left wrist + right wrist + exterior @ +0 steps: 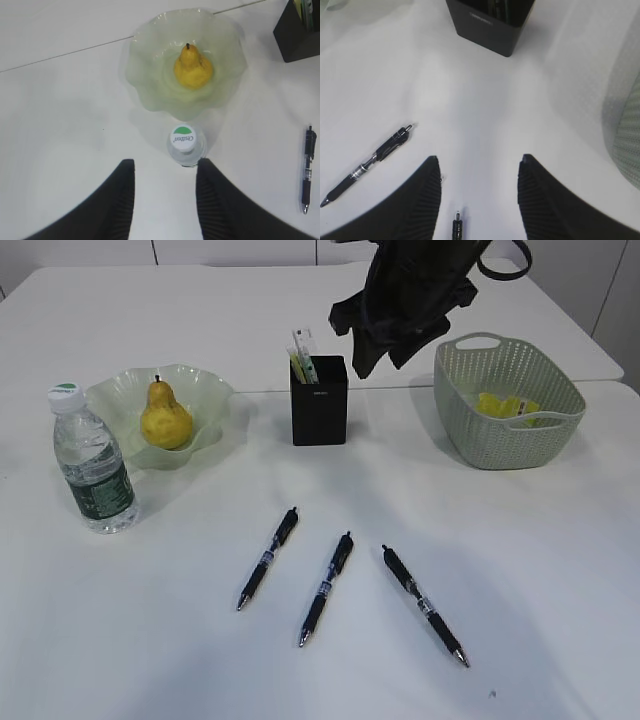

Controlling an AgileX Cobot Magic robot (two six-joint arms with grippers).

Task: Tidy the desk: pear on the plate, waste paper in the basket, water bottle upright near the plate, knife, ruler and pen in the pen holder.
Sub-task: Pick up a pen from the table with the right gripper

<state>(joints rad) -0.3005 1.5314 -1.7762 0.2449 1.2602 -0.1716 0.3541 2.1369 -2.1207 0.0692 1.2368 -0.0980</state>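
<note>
I start with the white surface (560,570), which carries everything. At the upper right of the exterior view sits the basket (508,415), with the yellow waste paper (505,405) already inside. At the upper left is the plate (205,400) holding the pear (166,418), and the water bottle (92,462) stands upright just beside the plate's near rim. The pen holder (319,400) is at centre top, with flat pale items poking out of it; I take them for the ruler and knife but cannot be sure.

What I judge is left: three pens lie in the lower middle, the left pen (268,558), the middle pen (327,588) and the right pen (425,605), all apart from one another.

My right hand (479,170) hangs over the surface with its fingers spread fairly wide and nothing between them; the tip of one pen shows at the bottom edge between them. My left hand (165,167) is likewise parted and empty above the bottle cap.

To do this well I would bring the right hand down squarely across a pen's barrel, near its middle, close firmly, then tilt it upright before lowering it into the holder.
</note>
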